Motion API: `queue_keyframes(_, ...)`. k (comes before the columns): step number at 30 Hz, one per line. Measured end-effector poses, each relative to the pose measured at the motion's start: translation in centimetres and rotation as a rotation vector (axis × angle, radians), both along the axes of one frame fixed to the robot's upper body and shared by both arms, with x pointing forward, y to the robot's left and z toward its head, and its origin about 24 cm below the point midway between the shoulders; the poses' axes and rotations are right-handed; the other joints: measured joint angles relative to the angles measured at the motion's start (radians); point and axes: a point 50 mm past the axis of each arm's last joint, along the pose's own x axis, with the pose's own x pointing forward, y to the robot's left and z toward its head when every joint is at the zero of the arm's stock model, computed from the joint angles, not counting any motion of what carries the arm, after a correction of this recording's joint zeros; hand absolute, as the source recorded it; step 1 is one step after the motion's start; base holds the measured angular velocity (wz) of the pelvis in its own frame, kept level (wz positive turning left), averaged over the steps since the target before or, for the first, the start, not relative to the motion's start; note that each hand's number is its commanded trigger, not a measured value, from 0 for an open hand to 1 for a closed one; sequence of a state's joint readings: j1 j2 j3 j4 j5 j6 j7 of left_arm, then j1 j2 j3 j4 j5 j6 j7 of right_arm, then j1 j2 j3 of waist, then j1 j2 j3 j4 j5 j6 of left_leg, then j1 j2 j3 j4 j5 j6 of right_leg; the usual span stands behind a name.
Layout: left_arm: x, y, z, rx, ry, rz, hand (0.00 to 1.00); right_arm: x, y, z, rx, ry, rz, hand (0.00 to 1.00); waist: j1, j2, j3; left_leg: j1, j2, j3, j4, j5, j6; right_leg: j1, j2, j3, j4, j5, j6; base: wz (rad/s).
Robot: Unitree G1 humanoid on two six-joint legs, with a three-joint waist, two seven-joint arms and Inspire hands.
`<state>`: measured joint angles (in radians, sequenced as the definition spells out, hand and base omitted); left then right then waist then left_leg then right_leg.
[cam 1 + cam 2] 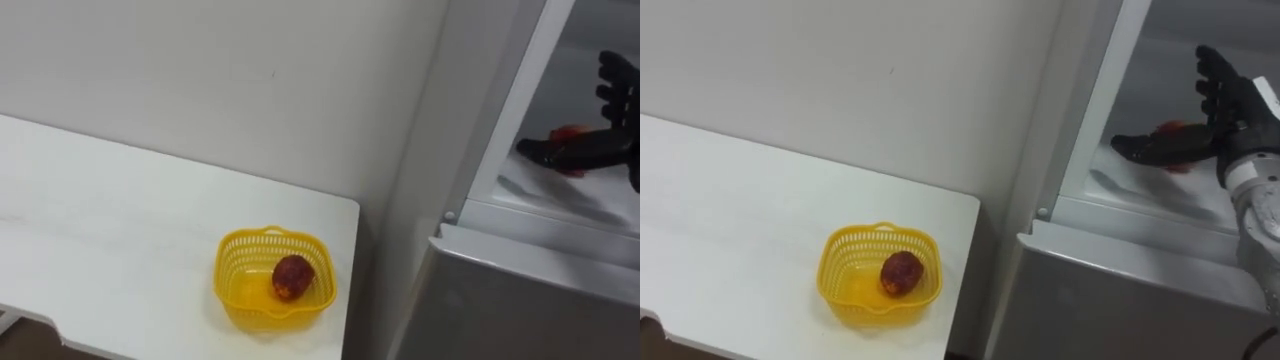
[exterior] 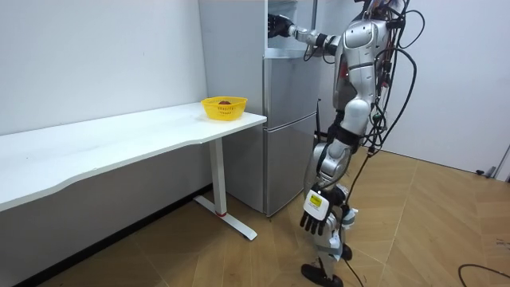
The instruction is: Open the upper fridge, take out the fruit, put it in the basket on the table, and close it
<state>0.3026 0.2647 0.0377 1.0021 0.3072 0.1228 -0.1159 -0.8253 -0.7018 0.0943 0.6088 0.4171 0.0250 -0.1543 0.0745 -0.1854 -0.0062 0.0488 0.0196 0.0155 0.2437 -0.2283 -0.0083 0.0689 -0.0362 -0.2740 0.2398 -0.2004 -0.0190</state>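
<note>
Beside the white table (image 1: pixel 120 230), where a yellow basket (image 1: pixel 228 246) holds one reddish fruit (image 1: pixel 292 277), we stand at the fridge (image 2: pixel 291 119) with its upper compartment open. Our right hand (image 1: pixel 1212 120) is inside, fingers spread upright and thumb stretched low, cupped about a red item (image 1: pixel 1170 128) on the shelf (image 1: pixel 1140 195) but not closed on it (what it is, we cannot tell). Our left hand (image 2: pixel 317 215) hangs by the leg, fingers relaxed. Closing off-centre could push the item deeper or roll it off the shelf; a loose hold might drop it on the way out.
</note>
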Motion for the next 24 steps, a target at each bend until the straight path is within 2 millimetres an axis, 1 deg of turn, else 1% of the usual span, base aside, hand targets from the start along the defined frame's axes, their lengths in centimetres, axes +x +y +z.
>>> queue_keyframes(2, -0.1, 0.1, 0.0, 0.001, 0.001, 0.005, 0.00, -0.1, -0.3, 0.7, -0.003, -0.019, -0.020, 0.00, -0.004, 0.003, 0.0018, -0.006, 0.000, 0.000, 0.002, 0.000, 0.000, -0.002, 0.000, 0.000, -0.001, 0.000, 0.000, 0.02)
queue_keyframes(6, -0.7, 0.3, 0.1, 0.012, 0.006, 0.032, 0.00, -0.5, -1.2, 1.5, -0.024, -0.034, -0.056, 0.00, -0.009, 0.008, 0.0009, -0.006, 0.000, 0.001, 0.000, 0.000, 0.000, 0.000, 0.001, 0.002, -0.002, 0.000, 0.000, 0.00)
queue_keyframes(10, -1.2, 0.5, 0.2, 0.018, 0.016, 0.043, 0.00, -0.7, -1.7, 1.7, -0.047, -0.039, -0.093, 0.00, -0.009, 0.012, 0.0001, -0.006, 0.001, 0.000, -0.004, 0.000, 0.000, -0.002, 0.002, 0.000, -0.004, 0.000, 0.000, 0.00)
queue_keyframes(13, -1.2, 0.4, 0.2, 0.015, 0.015, 0.042, 0.00, -0.7, -2.2, 1.3, -0.056, -0.018, -0.122, 0.00, -0.009, 0.009, -0.0010, -0.006, 0.001, -0.002, -0.001, 0.000, 0.000, -0.003, 0.003, -0.003, -0.004, 0.000, 0.000, 0.00)
queue_keyframes(16, -1.2, 0.5, 0.2, 0.012, 0.017, 0.042, 0.00, -0.7, -2.6, 0.8, -0.048, 0.005, -0.140, 0.00, -0.006, 0.003, -0.0015, -0.006, 0.001, -0.003, -0.001, 0.000, 0.000, -0.003, 0.003, -0.004, -0.004, 0.000, 0.000, 0.00)
queue_keyframes(18, -1.2, 0.8, 0.3, 0.018, 0.016, 0.039, 0.00, -0.8, -3.7, -0.5, -0.033, 0.058, -0.182, 0.00, 0.008, -0.011, -0.0031, -0.004, 0.001, -0.005, -0.001, 0.000, 0.000, -0.004, 0.004, -0.003, -0.007, 0.000, 0.000, 0.00)
queue_keyframes(19, -1.2, 0.8, 0.3, 0.020, 0.016, 0.038, 0.00, -0.8, -3.9, -0.7, -0.028, 0.071, -0.192, 0.00, 0.010, -0.013, -0.0030, -0.005, 0.001, -0.006, -0.001, 0.000, 0.000, -0.004, 0.004, -0.004, -0.009, 0.000, 0.000, 0.00)
queue_keyframes(20, -1.2, 0.9, 0.4, 0.022, 0.017, 0.037, 0.00, -0.9, -4.3, -1.2, -0.021, 0.093, -0.209, 0.00, 0.018, -0.017, -0.0010, -0.012, 0.000, -0.012, -0.001, 0.000, 0.000, -0.002, 0.005, -0.006, -0.017, 0.000, 0.000, 0.13)
queue_keyframes(21, -1.1, 1.0, 0.4, 0.026, 0.017, 0.035, 0.00, -0.9, -4.7, -1.9, -0.018, 0.122, -0.227, 0.00, 0.020, -0.017, 0.0007, -0.024, -0.001, -0.024, 0.006, 0.000, 0.000, -0.004, 0.004, -0.019, -0.020, 0.001, 0.000, 0.19)
queue_keyframes(22, -1.1, 1.1, 0.4, 0.028, 0.016, 0.035, 0.00, -0.9, -4.8, -2.2, -0.017, 0.138, -0.237, 0.00, 0.019, -0.018, 0.0009, -0.032, -0.001, -0.027, 0.010, 0.000, 0.000, -0.007, 0.004, -0.027, -0.020, 0.001, 0.000, 0.26)
queue_keyframes(23, -0.9, 1.3, 0.5, 0.035, 0.012, 0.031, 0.00, -0.9, -5.0, -2.7, -0.018, 0.163, -0.247, 0.00, 0.021, -0.020, -0.0009, -0.049, 0.000, -0.032, 0.016, 0.000, 0.000, -0.020, 0.005, -0.031, -0.018, 0.002, -0.001, 0.17)
queue_keyframes(24, -0.8, 1.4, 0.6, 0.038, 0.007, 0.027, 0.00, -0.9, -5.1, -2.9, -0.015, 0.176, -0.252, 0.00, 0.028, -0.019, 0.0000, -0.069, 0.001, -0.035, 0.026, 0.000, -0.001, -0.035, 0.007, -0.033, -0.017, 0.004, -0.005, 0.11)
